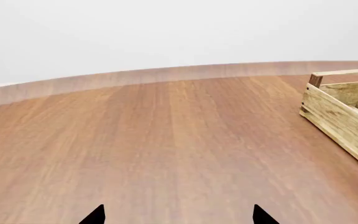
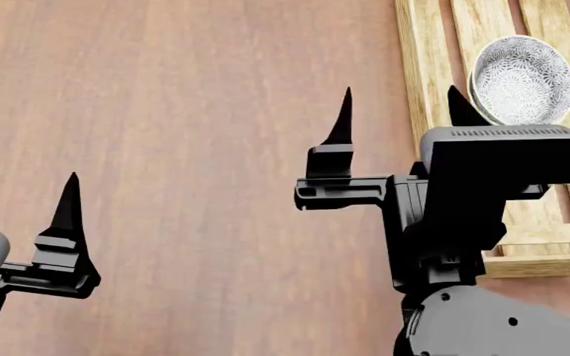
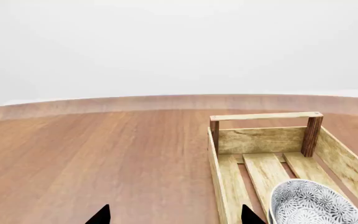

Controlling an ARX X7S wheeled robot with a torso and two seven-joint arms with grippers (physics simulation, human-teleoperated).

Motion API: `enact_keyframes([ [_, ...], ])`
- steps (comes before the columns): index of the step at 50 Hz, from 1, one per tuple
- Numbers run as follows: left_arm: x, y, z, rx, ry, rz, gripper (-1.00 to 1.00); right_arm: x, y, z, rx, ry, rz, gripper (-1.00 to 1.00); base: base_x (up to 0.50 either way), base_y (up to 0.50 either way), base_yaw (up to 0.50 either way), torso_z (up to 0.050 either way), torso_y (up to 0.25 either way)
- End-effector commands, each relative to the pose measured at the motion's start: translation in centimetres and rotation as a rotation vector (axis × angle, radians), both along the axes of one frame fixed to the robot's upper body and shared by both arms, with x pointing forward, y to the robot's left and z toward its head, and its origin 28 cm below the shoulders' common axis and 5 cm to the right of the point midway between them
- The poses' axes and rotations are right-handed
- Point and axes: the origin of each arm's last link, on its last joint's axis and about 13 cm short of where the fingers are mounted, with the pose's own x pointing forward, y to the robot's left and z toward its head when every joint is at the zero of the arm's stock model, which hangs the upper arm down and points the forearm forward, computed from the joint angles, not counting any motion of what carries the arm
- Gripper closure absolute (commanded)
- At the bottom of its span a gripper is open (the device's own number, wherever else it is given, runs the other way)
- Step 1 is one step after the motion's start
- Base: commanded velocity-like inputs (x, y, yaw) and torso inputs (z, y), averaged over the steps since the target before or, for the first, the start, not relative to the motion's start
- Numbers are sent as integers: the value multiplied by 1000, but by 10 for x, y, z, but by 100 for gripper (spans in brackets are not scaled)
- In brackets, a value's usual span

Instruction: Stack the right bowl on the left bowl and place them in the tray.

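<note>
A white bowl with a grey floral pattern [image 2: 522, 78] rests inside the light-wood tray [image 2: 418, 67] at the right. A second rim shows under its left edge, like a nested pair. The right wrist view shows the bowl [image 3: 306, 205] on the tray's slats [image 3: 263, 170]. My right gripper [image 2: 400, 100] is open and empty, hovering over the tray's left side just left of the bowl. My left gripper [image 1: 179, 215] is open over bare table with nothing between its fingers. One of its fingers [image 2: 69, 204] shows low on the left of the head view.
The brown wooden table [image 2: 186, 111] has a curved far edge [image 1: 166, 74]. A corner of the tray [image 1: 340, 112] shows in the left wrist view. The right arm's black camera housing [image 2: 508, 152] covers part of the tray.
</note>
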Motion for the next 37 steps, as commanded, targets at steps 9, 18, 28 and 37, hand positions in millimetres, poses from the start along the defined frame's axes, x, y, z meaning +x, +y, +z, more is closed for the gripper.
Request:
enact_keyframes([
  [9, -1, 1, 1, -4, -10, 5, -100, -31, 9, -22, -17, -10, 82, -100, 0, 0, 0, 0, 0],
  [18, -1, 0, -1, -1, -9, 7, -100, -32, 7, -30, -17, -1, 76, -100, 0, 0, 0, 0, 0],
  [28, -1, -1, -1, 3, -11, 5, -100, -34, 7, -35, -28, 0, 69, -100, 0, 0, 0, 0, 0],
  [37, 0, -1, -1, 4, -14, 8, -100, -35, 8, -36, -25, 7, 76, -100, 0, 0, 0, 0, 0],
])
